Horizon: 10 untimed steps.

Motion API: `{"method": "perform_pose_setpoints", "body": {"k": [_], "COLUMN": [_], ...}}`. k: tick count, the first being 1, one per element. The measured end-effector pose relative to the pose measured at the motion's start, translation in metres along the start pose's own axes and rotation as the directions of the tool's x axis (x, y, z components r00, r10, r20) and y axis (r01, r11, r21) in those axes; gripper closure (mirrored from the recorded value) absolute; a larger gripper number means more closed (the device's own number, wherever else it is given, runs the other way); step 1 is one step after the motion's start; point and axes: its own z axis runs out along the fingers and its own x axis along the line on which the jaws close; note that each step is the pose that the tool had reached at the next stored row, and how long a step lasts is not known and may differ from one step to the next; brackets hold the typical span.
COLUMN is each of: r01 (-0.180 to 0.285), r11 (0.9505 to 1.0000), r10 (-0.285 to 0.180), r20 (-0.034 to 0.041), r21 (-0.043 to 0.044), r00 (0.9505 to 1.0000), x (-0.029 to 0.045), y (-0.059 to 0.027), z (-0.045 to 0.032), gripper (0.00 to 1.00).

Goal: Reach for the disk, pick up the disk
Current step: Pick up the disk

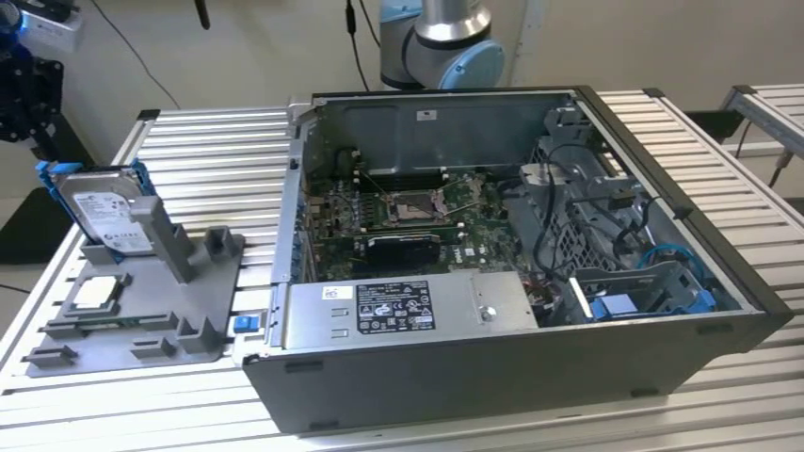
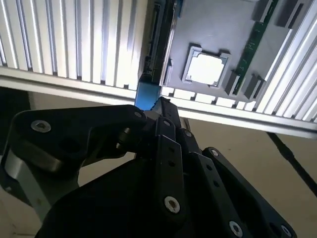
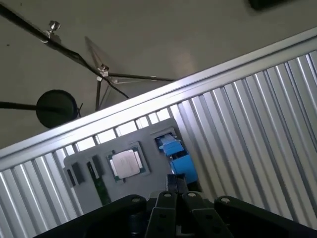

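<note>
exterior view: disk [image 1: 107, 212] upright in grey fixture [image 1: 188, 292], 9 o'clock of open computer case [image 1: 503, 377], white label showing | second wrist view: edge-on, blue-framed, just beyond claw [image 2: 161, 106] | claw grip: cannot tell

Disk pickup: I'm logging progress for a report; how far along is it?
Done: in the second wrist view the black gripper hangs near the flat silver-grey disk in its blue carrier. In hand: the reach, no grasp visible. Left: the pickup; the exterior view shows the disk upright in the grey plastic holder.

No readable print on the disk [image 1: 105, 213] or power supply [image 1: 399, 307] label
</note>
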Motion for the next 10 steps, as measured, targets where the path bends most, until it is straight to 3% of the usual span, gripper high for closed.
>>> {"method": "perform_pose_setpoints", "body": {"k": [5, 8, 10], "r01": [0.089, 0.14, 0.174], "r11": [0.9959, 0.9898, 0.9843], "r10": [-0.089, -0.14, -0.174], "r20": [0.0017, 0.003, 0.0022], "r21": [0.0157, 0.0282, 0.0298], "r00": [0.9961, 0.9902, 0.9847], "x": [0.0, 0.0, 0.0], "y": [0.0, 0.0, -0.0001], "z": [0.0, 0.0002, 0.0005], "gripper": [1.0, 1.0, 1.0]}}
